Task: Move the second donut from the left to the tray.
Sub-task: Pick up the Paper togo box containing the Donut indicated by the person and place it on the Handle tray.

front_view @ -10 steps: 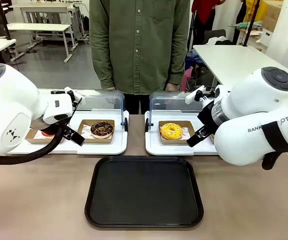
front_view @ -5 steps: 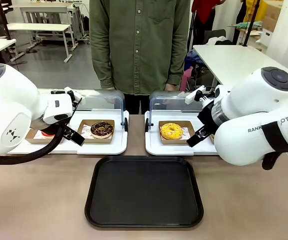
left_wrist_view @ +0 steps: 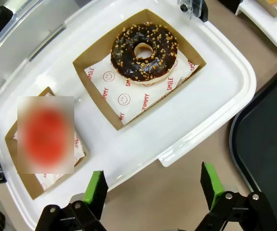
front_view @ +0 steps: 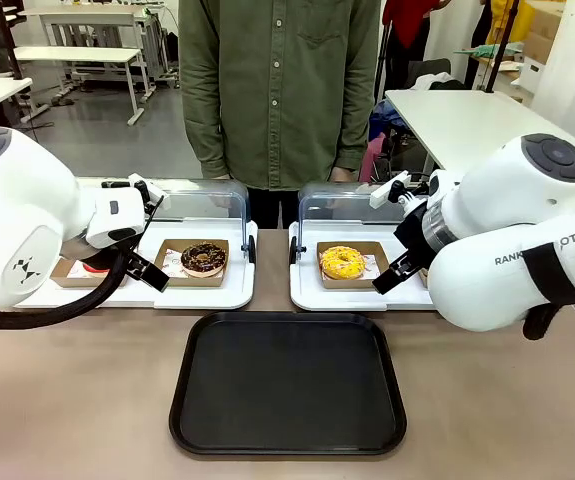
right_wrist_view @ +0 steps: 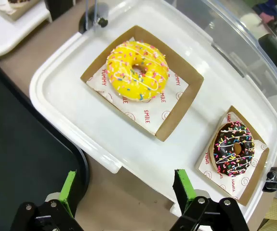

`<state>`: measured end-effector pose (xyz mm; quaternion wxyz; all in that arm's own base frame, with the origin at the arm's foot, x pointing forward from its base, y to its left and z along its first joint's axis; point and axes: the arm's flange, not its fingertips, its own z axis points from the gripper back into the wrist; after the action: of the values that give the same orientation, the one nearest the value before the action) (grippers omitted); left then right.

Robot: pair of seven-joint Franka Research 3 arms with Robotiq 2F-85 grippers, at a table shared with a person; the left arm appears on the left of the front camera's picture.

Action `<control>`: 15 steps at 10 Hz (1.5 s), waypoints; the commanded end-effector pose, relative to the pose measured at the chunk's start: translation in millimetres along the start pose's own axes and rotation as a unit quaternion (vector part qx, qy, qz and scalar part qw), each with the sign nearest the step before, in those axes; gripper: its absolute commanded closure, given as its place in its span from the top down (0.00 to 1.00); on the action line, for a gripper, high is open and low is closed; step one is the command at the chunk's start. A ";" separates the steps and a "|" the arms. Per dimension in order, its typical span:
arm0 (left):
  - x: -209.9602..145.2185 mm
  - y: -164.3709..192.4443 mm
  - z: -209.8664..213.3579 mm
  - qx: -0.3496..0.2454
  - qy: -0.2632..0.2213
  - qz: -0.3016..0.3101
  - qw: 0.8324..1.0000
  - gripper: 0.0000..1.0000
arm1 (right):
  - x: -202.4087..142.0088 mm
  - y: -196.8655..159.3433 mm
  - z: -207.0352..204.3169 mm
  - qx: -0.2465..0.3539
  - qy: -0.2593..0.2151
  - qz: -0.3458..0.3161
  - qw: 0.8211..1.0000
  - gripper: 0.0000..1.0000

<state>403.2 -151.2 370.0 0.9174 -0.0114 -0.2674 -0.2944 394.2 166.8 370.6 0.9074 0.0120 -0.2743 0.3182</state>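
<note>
The second donut from the left [left_wrist_view: 144, 52] is a dark chocolate ring with tiny yellowish sprinkles. It lies in a brown cardboard holder [left_wrist_view: 102, 103] on a white display tray [left_wrist_view: 191, 120], and shows in the front view too [front_view: 203, 258]. My left gripper [left_wrist_view: 153, 192] hovers open above that tray's near edge, short of the donut, with nothing between its fingers. The black tray [front_view: 287, 385] lies flat at the table's near middle. My right gripper [right_wrist_view: 126, 190] hangs open over the near rim of the other display tray [right_wrist_view: 80, 110].
A red-glazed donut [left_wrist_view: 46, 134] sits left of the chocolate one. The right display tray holds a yellow donut [right_wrist_view: 137, 71] and a dark donut with multicoloured sprinkles [right_wrist_view: 233, 148]. Clear dome lids [front_view: 202, 200] stand open behind both trays. A person in a green shirt [front_view: 282, 90] stands across the table.
</note>
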 end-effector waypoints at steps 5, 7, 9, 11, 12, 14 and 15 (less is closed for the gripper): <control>33.0 123.8 113.4 -0.139 -0.039 0.002 0.990 1.00 | -5.3 -137.7 153.6 0.110 -0.096 -0.018 0.989 1.00; 19.8 176.2 131.8 -0.220 -0.070 -0.054 0.972 1.00 | -43.5 -201.5 182.5 0.173 -0.156 -0.004 0.972 1.00; -12.5 233.0 138.4 -0.282 -0.137 -0.112 0.943 1.00 | -83.7 -250.7 193.0 0.212 -0.193 0.027 0.958 1.00; -42.2 271.5 126.0 -0.321 -0.194 -0.138 0.917 1.00 | -111.5 -276.4 191.9 0.229 -0.235 0.047 0.944 1.00; -51.7 284.5 117.3 -0.330 -0.226 -0.126 0.908 1.00 | -124.5 -287.6 188.5 0.239 -0.261 0.067 0.933 1.00; -71.2 291.3 120.3 -0.334 -0.248 -0.105 0.903 1.00 | -147.1 -290.4 184.5 0.252 -0.314 0.072 0.913 1.00; -76.3 287.8 123.4 -0.333 -0.257 -0.101 0.902 1.00 | -156.5 -289.9 184.2 0.251 -0.329 0.076 0.907 1.00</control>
<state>449.9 154.4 464.5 0.7301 -0.3641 -0.3723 -0.4426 371.8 -183.7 496.4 0.7217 0.3107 -0.4573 0.4164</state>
